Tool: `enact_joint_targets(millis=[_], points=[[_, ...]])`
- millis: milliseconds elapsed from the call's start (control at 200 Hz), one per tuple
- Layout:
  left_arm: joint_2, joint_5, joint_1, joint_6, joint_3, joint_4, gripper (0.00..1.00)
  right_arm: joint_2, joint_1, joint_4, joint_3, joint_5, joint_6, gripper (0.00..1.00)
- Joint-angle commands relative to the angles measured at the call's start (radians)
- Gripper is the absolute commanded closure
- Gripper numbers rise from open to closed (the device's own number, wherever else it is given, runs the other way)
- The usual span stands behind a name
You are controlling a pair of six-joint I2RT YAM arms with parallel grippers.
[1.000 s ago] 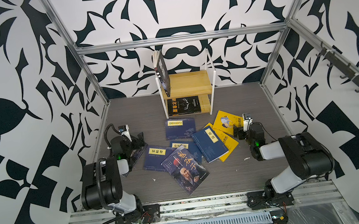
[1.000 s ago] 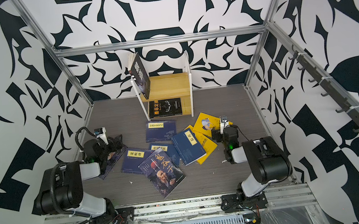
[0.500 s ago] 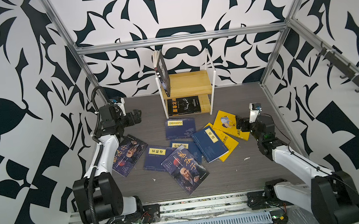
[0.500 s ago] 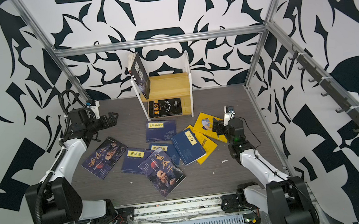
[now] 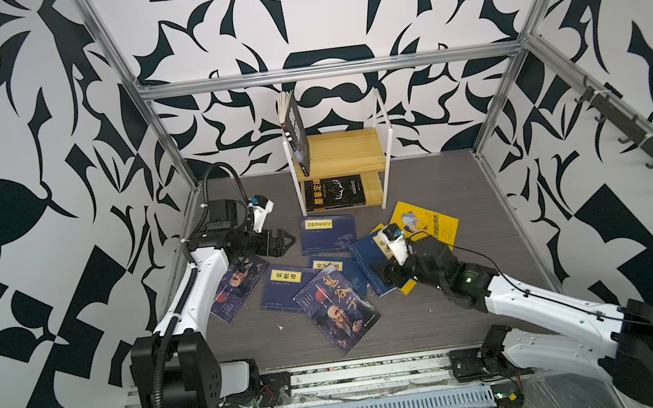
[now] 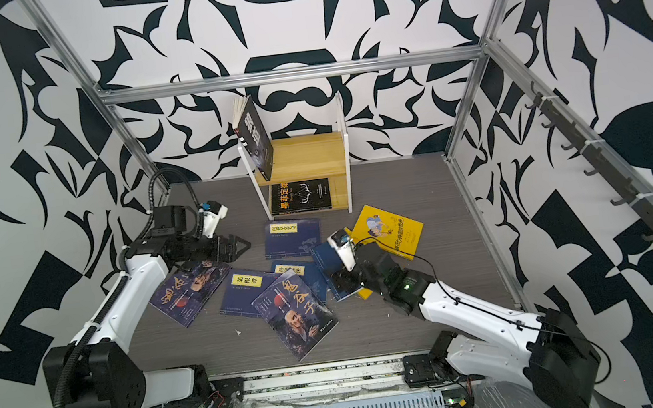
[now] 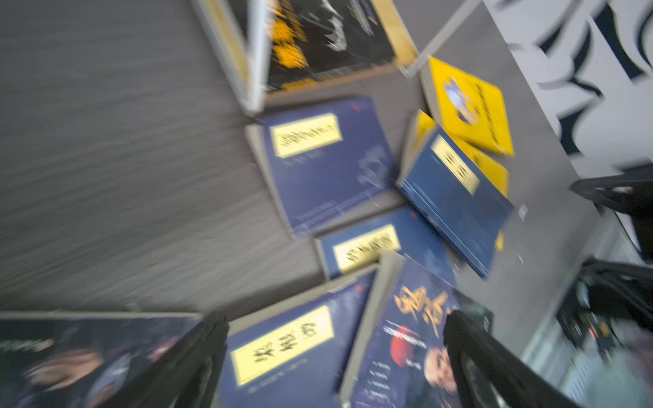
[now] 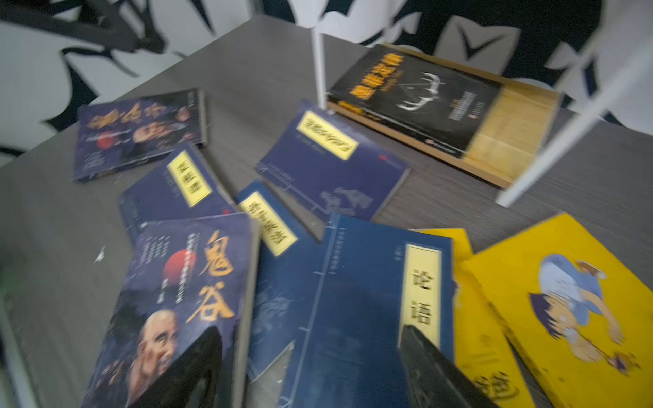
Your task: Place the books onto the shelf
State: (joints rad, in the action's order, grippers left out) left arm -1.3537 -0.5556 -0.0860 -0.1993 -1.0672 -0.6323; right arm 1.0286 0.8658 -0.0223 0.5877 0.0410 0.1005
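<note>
Several books lie scattered on the grey floor in both top views: navy ones with yellow labels [image 5: 328, 234] [image 5: 284, 287], a bright yellow one [image 5: 427, 223], and a bald-man portrait book [image 5: 336, 308]. The shelf [image 5: 346, 150] stands at the back. A black book [image 5: 334, 191] lies on its lower board and another [image 5: 296, 133] leans at the left end of its upper board. My right gripper [image 5: 384, 276] [image 8: 311, 333] hovers open well above a navy book [image 8: 367, 300] that lies on a second yellow one [image 8: 473, 318]. My left gripper [image 5: 284, 241] [image 7: 335, 318] is open and holds nothing, above the floor left of the books.
A dark purple book [image 5: 238, 286] lies beside the left arm's forearm. Patterned walls and aluminium posts [image 5: 168, 147] enclose the floor on three sides. A rail of hooks [image 5: 644, 143] runs along the right wall. Bare floor [image 5: 460, 181] lies right of the shelf.
Both arms unfolded from their rest poses. The left arm rose and uncovered the purple book. The right arm swung in over the navy book, its jaws narrowing a little.
</note>
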Motion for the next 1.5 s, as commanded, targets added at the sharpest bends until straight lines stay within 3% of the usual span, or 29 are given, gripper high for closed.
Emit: enact_joint_targets(millis=[0, 305, 560, 1005, 1055, 1285, 1495], points=[[-0.055, -0.064, -0.041, -0.065, 0.030, -0.084, 0.00, -0.033, 0.093, 0.030, -0.014, 0.045, -0.103, 0.18], [-0.134, -0.052, -0.161, -0.043, 0.055, -0.053, 0.05, 0.062, 0.318, 0.176, 0.019, 0.104, -0.351, 0.17], [-0.193, -0.008, -0.227, -0.022, 0.065, -0.008, 0.11, 0.255, 0.401, 0.262, 0.080, 0.106, -0.488, 0.14], [-0.271, 0.039, -0.285, 0.008, 0.049, 0.003, 0.14, 0.400, 0.415, 0.176, 0.068, 0.142, -0.517, 0.12], [-0.284, 0.043, -0.292, 0.015, 0.048, 0.006, 0.20, 0.416, 0.416, 0.160, 0.068, 0.189, -0.526, 0.12], [-0.340, 0.063, -0.333, 0.024, 0.026, -0.002, 0.28, 0.486, 0.415, 0.084, 0.081, 0.263, -0.551, 0.11], [-0.334, -0.016, -0.332, 0.042, 0.029, -0.002, 0.43, 0.514, 0.389, 0.021, 0.086, 0.297, -0.547, 0.11]])
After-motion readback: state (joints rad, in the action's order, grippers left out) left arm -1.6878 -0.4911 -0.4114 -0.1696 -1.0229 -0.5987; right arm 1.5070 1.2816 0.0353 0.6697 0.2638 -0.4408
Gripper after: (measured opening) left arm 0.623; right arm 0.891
